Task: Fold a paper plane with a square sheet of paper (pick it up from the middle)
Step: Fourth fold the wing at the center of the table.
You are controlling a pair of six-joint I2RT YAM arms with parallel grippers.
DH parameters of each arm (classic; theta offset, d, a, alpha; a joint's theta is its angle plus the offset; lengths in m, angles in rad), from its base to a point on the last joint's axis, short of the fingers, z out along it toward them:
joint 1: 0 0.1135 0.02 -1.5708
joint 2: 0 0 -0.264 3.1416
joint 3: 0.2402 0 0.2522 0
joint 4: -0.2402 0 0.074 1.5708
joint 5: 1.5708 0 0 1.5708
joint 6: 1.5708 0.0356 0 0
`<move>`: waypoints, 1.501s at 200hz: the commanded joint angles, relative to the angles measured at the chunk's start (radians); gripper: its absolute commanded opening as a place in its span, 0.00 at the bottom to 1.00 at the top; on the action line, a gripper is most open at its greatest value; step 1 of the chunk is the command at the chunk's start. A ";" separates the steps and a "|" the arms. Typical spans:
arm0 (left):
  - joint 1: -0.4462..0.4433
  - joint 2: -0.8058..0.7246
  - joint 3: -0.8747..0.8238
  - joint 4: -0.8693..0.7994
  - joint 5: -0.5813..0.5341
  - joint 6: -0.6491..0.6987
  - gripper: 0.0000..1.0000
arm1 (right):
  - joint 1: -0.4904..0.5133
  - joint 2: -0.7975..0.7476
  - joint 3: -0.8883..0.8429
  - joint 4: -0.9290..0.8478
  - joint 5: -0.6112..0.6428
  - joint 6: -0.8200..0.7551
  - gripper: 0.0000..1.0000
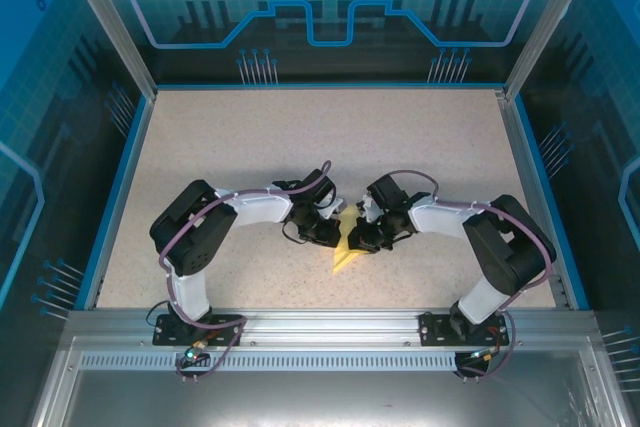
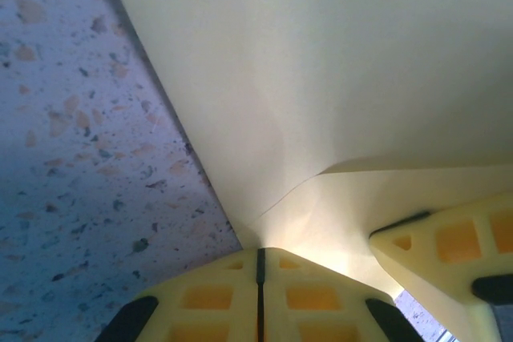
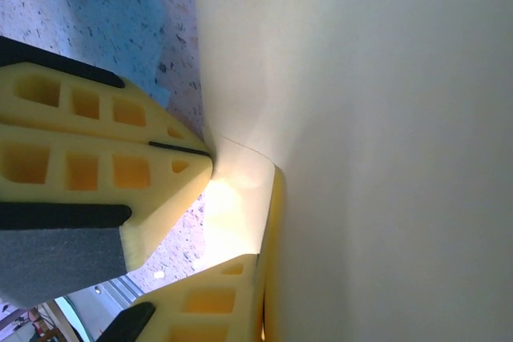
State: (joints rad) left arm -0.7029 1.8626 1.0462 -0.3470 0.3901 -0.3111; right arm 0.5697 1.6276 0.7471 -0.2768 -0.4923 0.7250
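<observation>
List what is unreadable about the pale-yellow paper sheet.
Pale-yellow paper sheet, top view: far part hidden under the left gripper and right gripper; creases too small.
Left wrist view: outline cut off at top and right.
Right wrist view: outline cut off at right; glare whitens the fold.

The overhead view is sharp and evenly lit; wrist views are soft, backlit paper (image 2: 321,78) glowing, desk (image 2: 72,158) blue-shadowed.

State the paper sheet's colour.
The paper sheet is pale yellow, clearest in the left wrist view.
</observation>
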 commanded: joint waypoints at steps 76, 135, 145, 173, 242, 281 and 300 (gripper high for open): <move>-0.007 -0.130 0.019 -0.036 0.006 -0.020 0.16 | 0.016 0.023 0.020 -0.041 0.015 -0.022 0.09; -0.030 -0.138 -0.076 0.058 0.082 -0.107 0.10 | 0.016 0.026 0.013 -0.030 0.006 -0.016 0.09; -0.039 -0.127 -0.082 0.068 0.085 -0.113 0.09 | 0.016 0.026 0.012 -0.030 0.005 -0.017 0.09; -0.052 -0.100 -0.099 0.089 0.079 -0.122 0.07 | 0.016 0.024 0.014 -0.033 0.005 -0.019 0.09; -0.052 -0.044 -0.109 0.095 0.043 -0.099 0.05 | 0.016 0.018 0.011 -0.032 -0.001 -0.018 0.10; -0.053 -0.024 -0.112 0.080 0.012 -0.086 0.04 | 0.012 0.000 0.003 -0.017 -0.015 -0.010 0.14; -0.052 -0.016 -0.116 0.066 -0.011 -0.073 0.03 | 0.012 -0.019 -0.003 -0.010 -0.022 0.000 0.18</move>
State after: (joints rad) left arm -0.7509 1.8080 0.9398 -0.2497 0.4416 -0.4160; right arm 0.5697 1.6363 0.7483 -0.2890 -0.4824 0.7151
